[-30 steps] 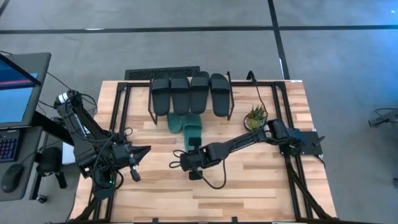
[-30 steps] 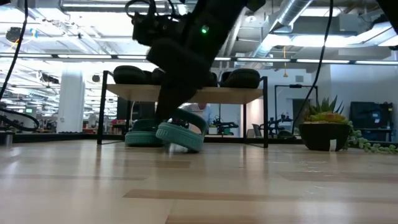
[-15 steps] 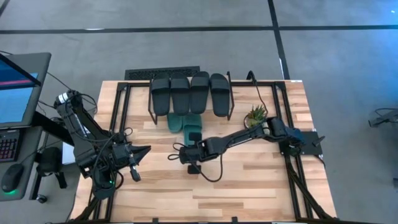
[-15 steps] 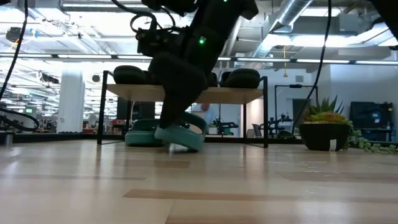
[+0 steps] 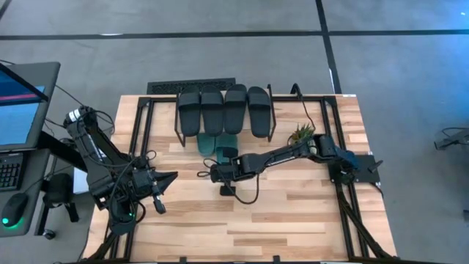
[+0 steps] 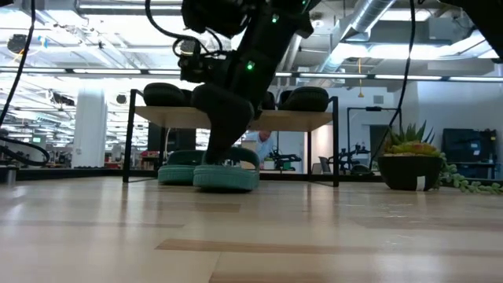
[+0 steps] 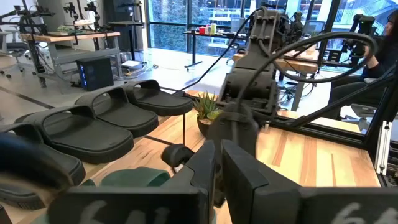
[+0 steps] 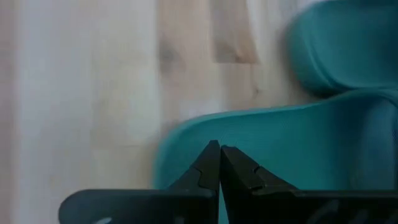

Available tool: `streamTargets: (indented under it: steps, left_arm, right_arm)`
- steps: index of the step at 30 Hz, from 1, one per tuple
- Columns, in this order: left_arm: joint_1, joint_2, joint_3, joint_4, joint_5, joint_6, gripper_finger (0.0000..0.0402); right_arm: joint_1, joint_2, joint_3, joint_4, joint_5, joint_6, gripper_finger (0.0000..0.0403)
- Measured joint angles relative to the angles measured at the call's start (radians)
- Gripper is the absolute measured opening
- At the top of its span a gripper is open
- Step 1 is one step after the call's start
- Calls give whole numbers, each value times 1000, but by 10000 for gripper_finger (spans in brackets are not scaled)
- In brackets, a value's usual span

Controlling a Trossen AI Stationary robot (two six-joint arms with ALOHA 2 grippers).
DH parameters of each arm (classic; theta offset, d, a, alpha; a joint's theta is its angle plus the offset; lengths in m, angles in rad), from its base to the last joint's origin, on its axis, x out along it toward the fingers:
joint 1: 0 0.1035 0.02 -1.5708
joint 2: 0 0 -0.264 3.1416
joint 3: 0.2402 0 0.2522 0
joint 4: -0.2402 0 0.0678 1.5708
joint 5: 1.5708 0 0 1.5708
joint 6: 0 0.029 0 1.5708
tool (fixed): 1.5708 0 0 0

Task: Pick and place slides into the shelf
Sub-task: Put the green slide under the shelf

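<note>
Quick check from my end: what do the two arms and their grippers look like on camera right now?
Both arms are dark, near-black, jointed links. The right arm trails a looping black cable and shows a green indicator light in the low view. The left arm carries bundled black cables and a pale fitting near its base. The right gripper has two black, wedge-shaped fingers with notched inner edges; the left gripper has blocky black fingers.

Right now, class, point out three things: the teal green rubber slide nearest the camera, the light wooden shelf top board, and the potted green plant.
teal green rubber slide [image 6: 226, 178], low view, front sole edge.
light wooden shelf top board [image 6: 299, 119], low view, front edge.
potted green plant [image 6: 410, 172], low view, dark pot.
</note>
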Motion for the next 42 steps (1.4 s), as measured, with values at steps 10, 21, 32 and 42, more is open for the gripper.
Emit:
streamTargets:
  steps: [10,21,32,42]
  left_arm:
    - [0,0,0,-1,0,0,14]
    - [0,0,-1,-1,-1,7,14]
    - [0,0,-1,-2,-1,7,14]
    - [0,0,-1,-3,-1,18,14]
  right_arm:
    - [96,3,0,-21,-29,0,0]
    - [87,3,-18,-70,-30,53,0]
    - [75,3,-57,-70,-57,73,0]
    - [74,3,-58,-30,-57,72,0]
